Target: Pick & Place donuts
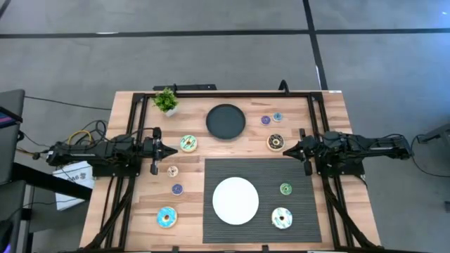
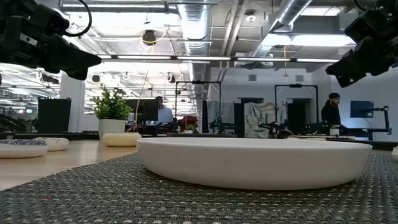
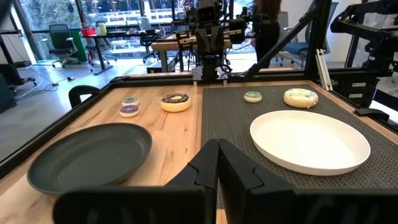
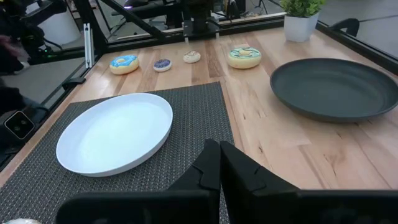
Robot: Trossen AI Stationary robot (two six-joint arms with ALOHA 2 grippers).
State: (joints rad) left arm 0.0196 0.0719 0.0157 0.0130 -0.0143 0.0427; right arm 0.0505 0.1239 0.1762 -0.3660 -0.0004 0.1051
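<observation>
Four larger donuts lie flat: the white-green one (image 1: 188, 143) (image 4: 244, 56) just beyond my left gripper (image 1: 165, 150), the brown one (image 1: 275, 141) (image 3: 175, 101) close to my right gripper (image 1: 287, 150), the blue one (image 1: 167, 217) on the wood near the table's near edge, and the cream-green one (image 1: 282, 218) on the grey mat. Minis sit flat too: purple (image 1: 265, 120) and blue (image 1: 277, 117) by the black plate, green (image 1: 285, 188) on the mat, cream (image 1: 172, 170) and purple (image 1: 176, 189) on the left. Both grippers hang above the table, shut, facing each other.
A black round plate (image 1: 226, 121) sits on the wood toward the far edge. A white round plate (image 1: 235, 200) rests on the grey woven mat (image 1: 309, 176). A small potted plant (image 1: 166, 102) stands at the far left corner. Dark frame rails run along the table's sides.
</observation>
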